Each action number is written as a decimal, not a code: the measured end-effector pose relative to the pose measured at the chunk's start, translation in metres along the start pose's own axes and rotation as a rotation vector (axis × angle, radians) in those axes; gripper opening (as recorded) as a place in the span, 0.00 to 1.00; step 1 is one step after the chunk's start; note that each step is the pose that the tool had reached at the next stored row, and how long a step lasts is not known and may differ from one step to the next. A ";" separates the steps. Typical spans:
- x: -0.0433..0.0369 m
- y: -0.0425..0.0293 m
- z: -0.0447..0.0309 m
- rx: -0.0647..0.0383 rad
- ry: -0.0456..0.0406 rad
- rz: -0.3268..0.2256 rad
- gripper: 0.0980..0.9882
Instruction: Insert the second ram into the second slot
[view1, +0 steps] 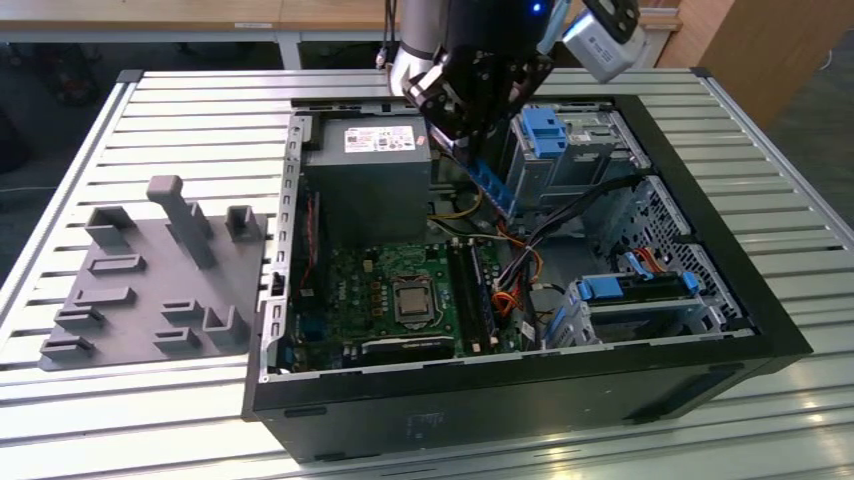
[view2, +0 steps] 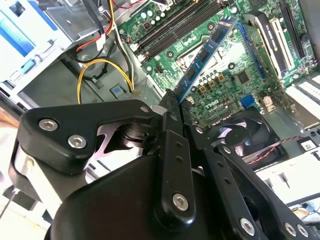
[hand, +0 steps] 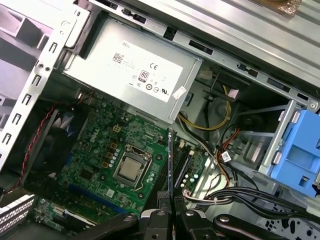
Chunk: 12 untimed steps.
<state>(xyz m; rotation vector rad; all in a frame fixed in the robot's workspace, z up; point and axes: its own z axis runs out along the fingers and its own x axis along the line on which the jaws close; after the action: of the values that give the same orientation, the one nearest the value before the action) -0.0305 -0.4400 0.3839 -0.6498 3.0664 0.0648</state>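
In the gripper (view2: 172, 100), the second ram (view2: 206, 52) — motherboard (view2: 252, 75) beyond

Dark blue second ram (view2: 205, 53), green motherboard (hand: 95, 145), bright blue drive clip (hand: 302, 150), grey power supply (view1: 367, 195), black hand (hand: 171, 200)

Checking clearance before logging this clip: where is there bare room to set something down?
Bare table slats lie around the grey fixture and, at the exterior view's right, beside the case. Inside it is crowded: cables by the drive bays, the gripper holding the second ram over the motherboard.
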 end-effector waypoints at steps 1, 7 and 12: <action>0.0000 0.0000 0.0000 0.000 -0.0003 0.007 0.04; 0.0000 0.0000 0.0004 0.001 -0.0025 0.064 0.04; 0.0000 0.0000 0.0007 0.002 -0.0041 0.105 0.04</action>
<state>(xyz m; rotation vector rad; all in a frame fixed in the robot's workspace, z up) -0.0305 -0.4400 0.3832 -0.4878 3.0941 0.0642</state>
